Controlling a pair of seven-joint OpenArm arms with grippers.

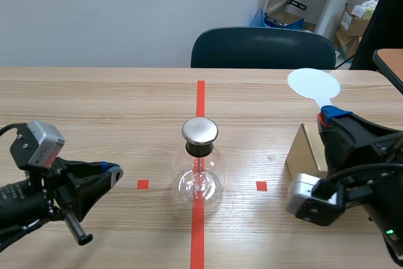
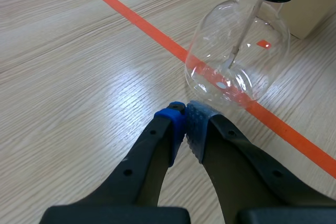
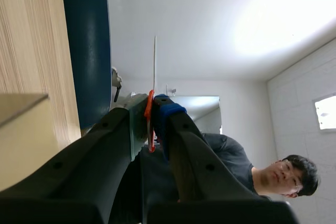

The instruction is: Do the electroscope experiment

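Wood-grain table (image 1: pixel 94 105) with an orange-red tape line down the middle; dark blue chair (image 1: pixel 264 48) behind the far edge at 12 o'clock. Electroscope (image 1: pixel 199 168) upright on the tape line at table centre: clear glass flask, black neck, round metal cap (image 1: pixel 200 130), thin rod inside. Left tool (image 1: pixel 115 171) at 9 o'clock from the flask, low near the table, blue pads pressed together on nothing; in the left wrist view, tips near the glass but apart from it. Right tool (image 1: pixel 327 118) at 2 o'clock from the flask, raised, clamped on the red handle of a white disc paddle (image 1: pixel 313 84); disc beyond the fingers, well apart from the metal cap. Tan box (image 1: pixel 302 152) at 3 o'clock from the flask, beside the right arm. Person (image 3: pixel 283 174) visible past the tool in the right wrist view.
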